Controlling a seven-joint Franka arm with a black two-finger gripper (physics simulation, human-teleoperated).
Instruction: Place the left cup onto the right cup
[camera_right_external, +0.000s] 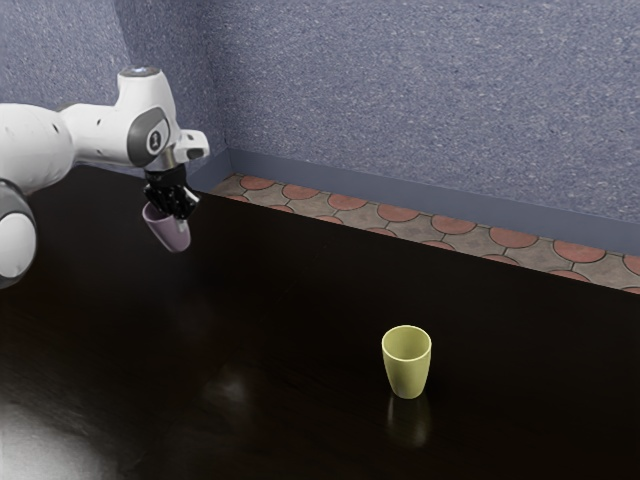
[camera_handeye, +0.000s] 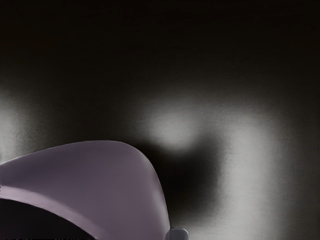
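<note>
My gripper (camera_right_external: 172, 208) is clamped on the rim of the purple cup (camera_right_external: 170, 234), which hangs tilted in the air above the dark table (camera_right_external: 250, 330) at the exterior view's left. On the wrist camera I see the cup's wall just under the hand. The yellow cup (camera_right_external: 406, 360) stands upright on the table, well apart toward the exterior view's right.

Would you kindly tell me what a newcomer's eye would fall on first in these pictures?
The small yellow-green cup stands alone, upright, on the glossy dark table toward the exterior view's right. At that view's upper left, the black gripper holds a tilted pale purple cup above the table.
</note>
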